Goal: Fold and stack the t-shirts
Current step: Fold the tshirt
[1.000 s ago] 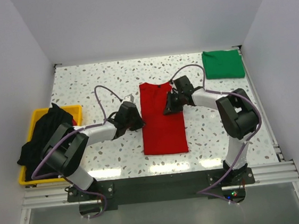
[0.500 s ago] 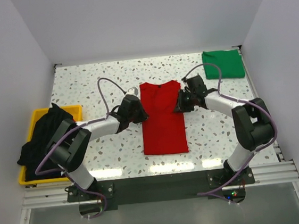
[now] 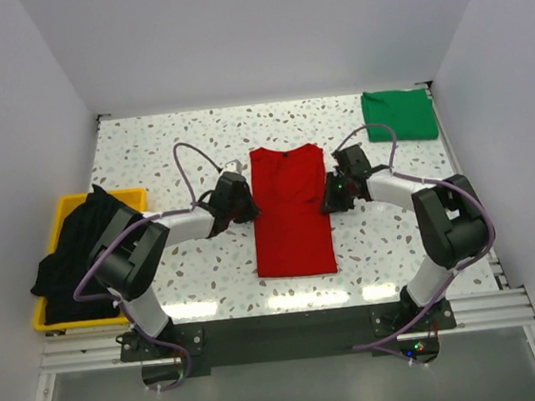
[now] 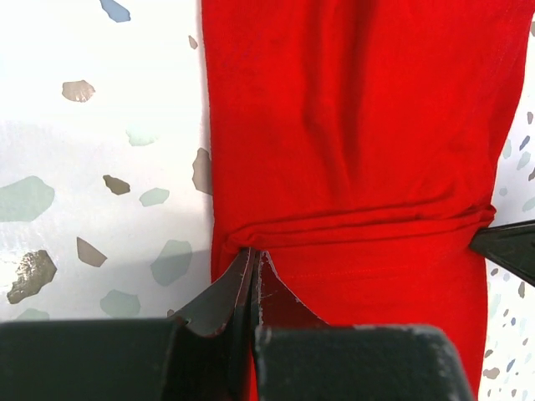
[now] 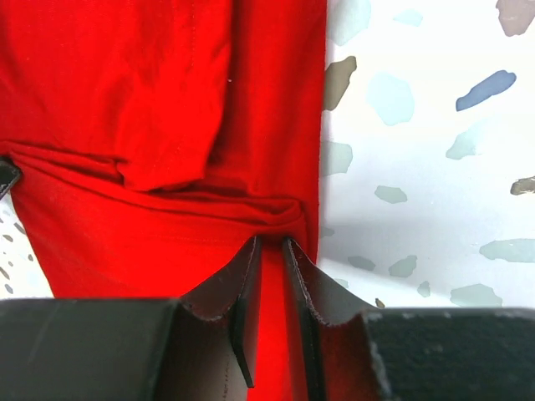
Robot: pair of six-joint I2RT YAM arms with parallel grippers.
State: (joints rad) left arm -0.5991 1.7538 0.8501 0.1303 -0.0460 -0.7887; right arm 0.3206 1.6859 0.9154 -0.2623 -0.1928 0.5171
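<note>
The red t-shirt [image 3: 291, 219] lies flat in mid-table as a long strip, sleeves folded in and collar at the far end. My left gripper [image 3: 247, 203] is at its left edge, about halfway down from the collar. Its jaws are pressed together on that edge [image 4: 253, 256], where a cross crease bunches up. My right gripper [image 3: 328, 197] is at the right edge opposite, with red cloth showing in the narrow gap between its jaws [image 5: 272, 246]. A folded green t-shirt [image 3: 399, 116] lies at the back right corner. A black t-shirt [image 3: 79, 247] is heaped in the bin.
A yellow bin [image 3: 133, 197] stands at the table's left edge, with the black cloth hanging over its sides. The speckled white table [image 3: 166, 149] has walls on three sides. The arms' cables arch above both wrists.
The left gripper moved up along the shirt's left edge. The right gripper moved off the shirt's top to its right edge. Both now sit level at the edges, and a cross crease has formed.
</note>
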